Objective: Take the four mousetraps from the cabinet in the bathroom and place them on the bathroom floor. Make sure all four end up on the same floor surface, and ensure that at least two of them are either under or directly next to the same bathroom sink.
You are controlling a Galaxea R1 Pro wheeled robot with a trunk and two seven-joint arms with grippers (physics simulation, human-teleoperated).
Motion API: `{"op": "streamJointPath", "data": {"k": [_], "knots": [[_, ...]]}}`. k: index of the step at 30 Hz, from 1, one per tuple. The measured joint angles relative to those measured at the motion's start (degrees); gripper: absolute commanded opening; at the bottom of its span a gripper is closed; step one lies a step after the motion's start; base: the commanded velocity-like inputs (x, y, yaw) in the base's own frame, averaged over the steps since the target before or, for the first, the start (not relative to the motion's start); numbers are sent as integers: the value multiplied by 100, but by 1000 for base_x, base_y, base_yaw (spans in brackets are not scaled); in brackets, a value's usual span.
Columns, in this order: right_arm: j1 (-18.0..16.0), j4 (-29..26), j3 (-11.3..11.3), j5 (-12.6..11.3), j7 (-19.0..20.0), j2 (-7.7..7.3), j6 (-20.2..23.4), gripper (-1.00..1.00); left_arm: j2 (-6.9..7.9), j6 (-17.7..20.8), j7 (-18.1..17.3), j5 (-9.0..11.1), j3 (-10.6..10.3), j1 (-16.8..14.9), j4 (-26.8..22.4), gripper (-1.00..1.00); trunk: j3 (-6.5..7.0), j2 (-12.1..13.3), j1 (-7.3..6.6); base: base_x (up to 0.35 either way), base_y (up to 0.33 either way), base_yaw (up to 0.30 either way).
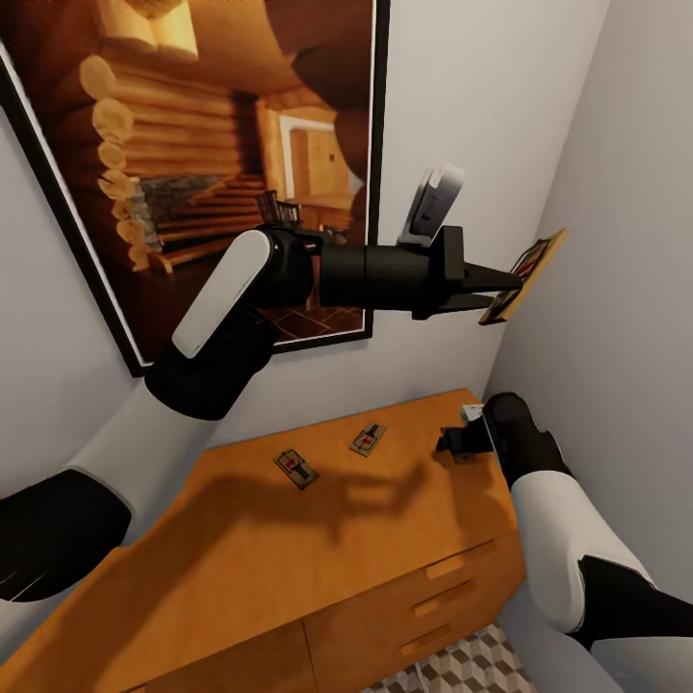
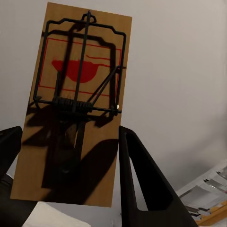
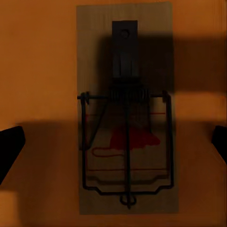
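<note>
Left gripper [image 1: 500,289]: raised well above the cabinet top, near the grey side wall; its fingers are clamped on one mousetrap.
Held mousetrap [image 1: 525,276]: gripped at one end and tilted on edge in the air; in the left wrist view [image 2: 71,101] its wire bar and red print face the camera, with the dark fingers either side of its lower part.
Right gripper [image 1: 462,441]: low over the cabinet's far right corner, pointing down at the wood; the fingertips sit wide apart at the edges of the right wrist view and hold nothing.
Mousetrap under the right gripper [image 3: 126,109]: lying flat on the orange wood between the spread fingertips, not touched as far as I can tell.
Two more mousetraps: one [image 1: 296,469] and another [image 1: 367,440] lie flat on the cabinet top, near each other, towards the wall with the framed picture [image 1: 192,144].
Cabinet [image 1: 289,568]: orange wood with drawers in its front.
Bathroom floor [image 1: 472,669]: a patch of cube-pattern tile shows below the cabinet front, with no trap on it.
Progress: early, by my judgement; one trap is lifted, three remain on the cabinet, none is placed yet, and every trap remains to be set down by the sink.
</note>
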Motion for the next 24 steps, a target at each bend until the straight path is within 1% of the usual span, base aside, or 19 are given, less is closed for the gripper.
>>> {"op": "streamJointPath", "data": {"k": [11, 12, 13, 24], "knots": [[0, 5, -32, 32, -10, -13, -23, 100, -9, 0, 0, 0, 0, 0, 0, -100, 0, 0, 0, 0, 0, 0], [0, 6, -32, 37, -11, -12, -24, -100, -9, 0, 0, 0, 0, -1, -2, -100, 0, 0, 0, 0, 0, 0], [0, 14, -29, 111, -22, -14, -44, -100, -9, 0, 1, -1, 0, -1, -2, -100, 0, 1, 1, 0, 0, 0], [0, 18, -28, 129, -6, -14, -52, -100, -5, 0, 1, 0, 0, 0, -9, -100, 0, 0, 0, 0, 0, 0]]}}
